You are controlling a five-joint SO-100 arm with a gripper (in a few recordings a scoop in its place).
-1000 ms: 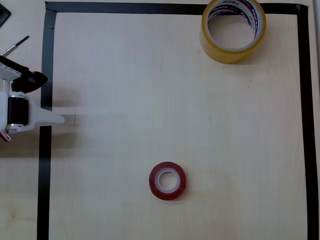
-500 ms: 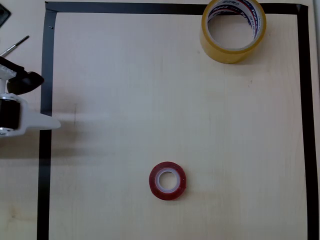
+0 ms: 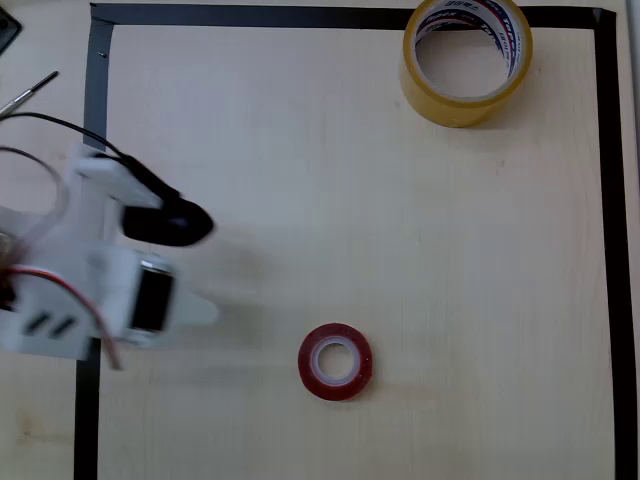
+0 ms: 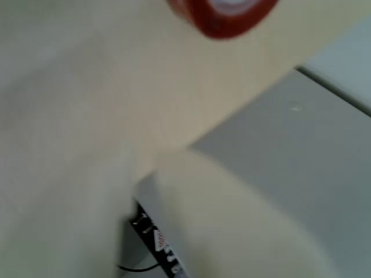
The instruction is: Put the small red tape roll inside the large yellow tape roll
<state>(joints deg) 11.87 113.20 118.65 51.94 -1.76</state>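
In the overhead view the gripper (image 3: 195, 265) is seen at the left, jaws apart, holding nothing. The small red tape roll (image 3: 335, 361) is laid flat, hole up, low in the middle. Bare table (image 3: 300, 180) is seen between them. The large yellow tape roll (image 3: 466, 60) is stood hole up, top right, on the black tape border (image 3: 605, 200).

Wrist view blurred; small red tape roll (image 4: 223, 14) cut off by top edge. Gripper (image 3: 195, 265) motion-smeared overhead, jaw gap unclear.

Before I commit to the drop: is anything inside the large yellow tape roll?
In the overhead view the large yellow tape roll holds only bare table; its near inner wall is hidden. The small red tape roll lies apart.
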